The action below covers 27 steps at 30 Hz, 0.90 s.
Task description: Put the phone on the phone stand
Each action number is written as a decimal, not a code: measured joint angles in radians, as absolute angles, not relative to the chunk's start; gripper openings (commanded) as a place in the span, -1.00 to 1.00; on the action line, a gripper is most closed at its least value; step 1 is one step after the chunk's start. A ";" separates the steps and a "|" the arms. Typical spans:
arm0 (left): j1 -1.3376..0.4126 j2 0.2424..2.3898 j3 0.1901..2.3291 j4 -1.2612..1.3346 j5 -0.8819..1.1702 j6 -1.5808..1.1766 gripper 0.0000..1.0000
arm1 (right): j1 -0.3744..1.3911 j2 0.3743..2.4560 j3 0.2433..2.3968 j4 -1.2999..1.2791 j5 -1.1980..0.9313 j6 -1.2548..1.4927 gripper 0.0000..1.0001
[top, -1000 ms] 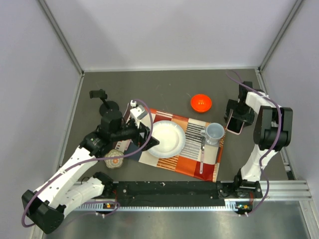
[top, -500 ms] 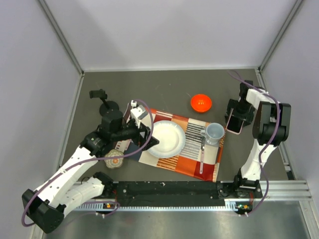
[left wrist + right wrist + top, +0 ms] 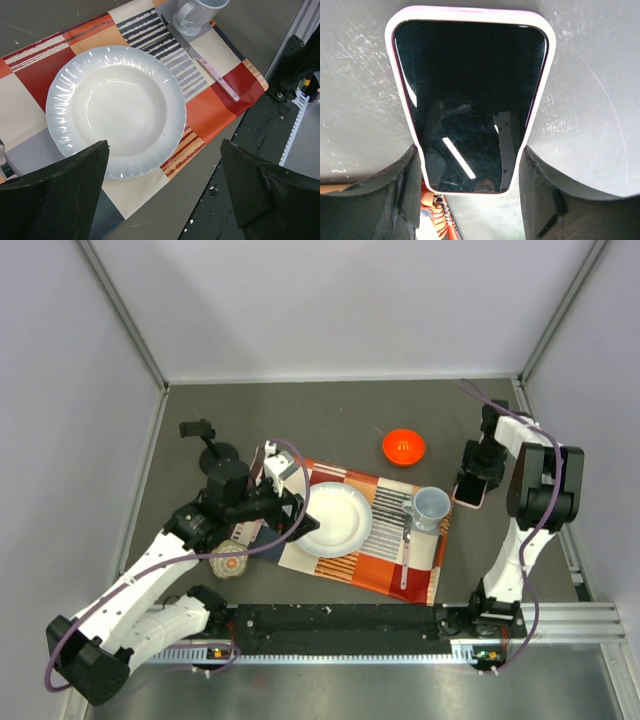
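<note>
1 phone [image 3: 470,95] between the right tool's [image 3: 472,187] fingers [image 3: 407,195]

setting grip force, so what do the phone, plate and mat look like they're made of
Phone: the screen looks like glass, glossy black with sharp streak reflections. The pale pink edge looks like matte soft plastic or silicone.
Plate: likely glazed ceramic, white with bright glints on its fluted rim.
Mat: printed checks and stripes, lying flat. It could be cloth or vinyl; I cannot tell which.

The left arm [image 3: 138,588] and right arm [image 3: 510,555] wear white shells over black joints, each trailed by a purple cable [image 3: 46,670]; the gripper fingers [image 3: 50,200] are matte black wedges.
</note>
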State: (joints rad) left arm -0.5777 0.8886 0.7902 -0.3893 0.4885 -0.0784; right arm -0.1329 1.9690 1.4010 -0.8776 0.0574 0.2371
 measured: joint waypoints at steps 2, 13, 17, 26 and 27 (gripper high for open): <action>-0.578 0.889 0.790 -0.389 0.486 -0.078 0.96 | -0.131 1.966 1.401 -0.875 0.062 0.237 -1.00; -0.578 0.900 0.790 -0.390 0.482 -0.079 0.96 | -0.134 1.785 1.327 -0.719 0.214 0.208 -1.00; -0.578 0.904 0.790 -0.390 0.482 -0.079 0.96 | -0.134 1.638 1.237 -0.630 0.236 0.195 -1.00; -0.578 0.904 0.790 -0.390 0.481 -0.079 0.96 | -0.109 1.292 0.934 -0.355 0.239 0.150 -1.00; -0.578 0.904 0.790 -0.390 0.481 -0.079 0.95 | -0.099 1.239 0.893 -0.314 0.237 0.140 -1.00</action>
State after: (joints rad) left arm -0.5777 0.9039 0.7898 -0.3904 0.4812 -0.0788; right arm -0.0986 1.2392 0.8928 -0.3141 0.2367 0.1402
